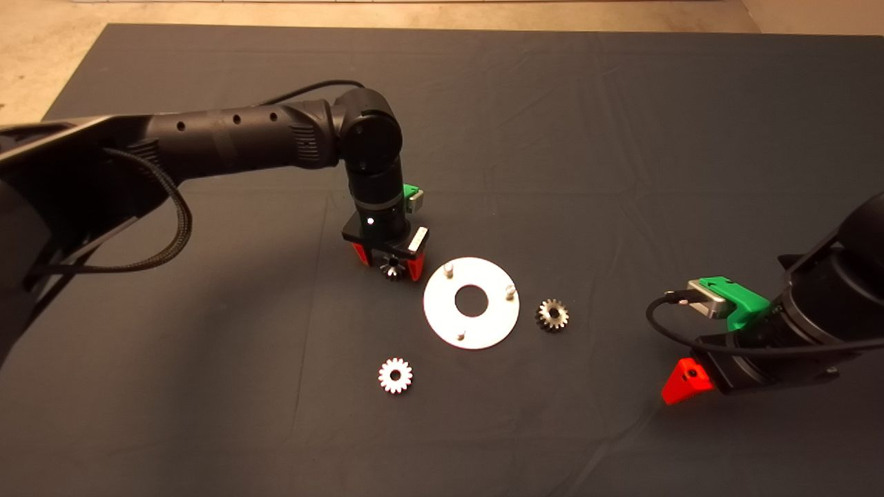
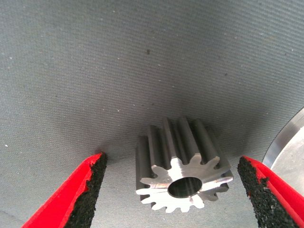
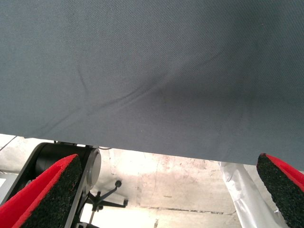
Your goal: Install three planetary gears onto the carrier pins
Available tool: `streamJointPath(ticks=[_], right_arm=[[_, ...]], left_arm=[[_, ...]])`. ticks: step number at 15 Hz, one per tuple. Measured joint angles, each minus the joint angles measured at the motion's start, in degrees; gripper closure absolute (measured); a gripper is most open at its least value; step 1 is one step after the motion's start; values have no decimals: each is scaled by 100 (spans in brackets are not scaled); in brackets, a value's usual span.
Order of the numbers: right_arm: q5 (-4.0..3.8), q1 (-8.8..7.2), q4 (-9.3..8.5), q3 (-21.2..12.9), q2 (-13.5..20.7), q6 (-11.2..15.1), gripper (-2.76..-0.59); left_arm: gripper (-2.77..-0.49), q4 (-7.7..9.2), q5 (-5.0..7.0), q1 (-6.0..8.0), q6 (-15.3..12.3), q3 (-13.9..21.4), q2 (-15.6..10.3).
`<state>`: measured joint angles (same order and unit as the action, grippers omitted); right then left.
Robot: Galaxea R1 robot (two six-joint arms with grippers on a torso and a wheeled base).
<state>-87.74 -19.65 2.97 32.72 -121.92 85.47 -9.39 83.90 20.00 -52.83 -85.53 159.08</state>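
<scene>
The silver-white disc (image 1: 472, 303) lies mid-mat with three upright carrier pins (image 1: 449, 268) near its rim, all bare. One planetary gear (image 1: 392, 267) lies on the mat just left of the disc, between the open fingers of my left gripper (image 1: 389, 263). In the left wrist view this gear (image 2: 183, 171) sits between the two pads (image 2: 90, 190), untouched, with the disc's edge (image 2: 289, 152) beside it. A second gear (image 1: 552, 315) lies right of the disc. A third gear (image 1: 396, 375) lies in front, to the left. My right gripper (image 1: 687, 381) waits open at the lower right.
The dark mat (image 1: 621, 138) covers the table, with bare floor beyond its far left corner (image 1: 41, 62). The right wrist view looks past the mat's edge (image 3: 152, 152) at the floor and a dark stand (image 3: 61, 161).
</scene>
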Motion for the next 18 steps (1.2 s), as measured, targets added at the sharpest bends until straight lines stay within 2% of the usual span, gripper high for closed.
streamJointPath(ticks=[3, 5, 6, 10, 11, 13, 15, 18], right_arm=[[0, 0, -2, 0, 0, 2, -276], [2, 0, 0, 0, 0, 2, -276], [0, 0, -1, 0, 0, 1, -276], [0, 0, -2, 0, 0, 2, -276], [0, 0, -2, 0, 0, 0, -276], [2, 0, -1, 0, 0, 2, -276], [2, 0, 0, 0, 0, 0, -276], [0, 0, 0, 0, 1, 2, -276]], left_arm=[[-184, -1, 37, -2, 46, -20, 17], [-184, -1, 39, -1, 52, -27, 21], [-175, -1, 59, -2, 66, -27, 27], [-168, -4, 59, -1, 85, -27, 24], [-158, -9, 59, 0, 85, -30, 24], [-155, -11, 59, 0, 85, -36, 24], [-139, -9, 26, 0, 88, -50, 30], [-139, -6, 20, 0, 88, -90, 30]])
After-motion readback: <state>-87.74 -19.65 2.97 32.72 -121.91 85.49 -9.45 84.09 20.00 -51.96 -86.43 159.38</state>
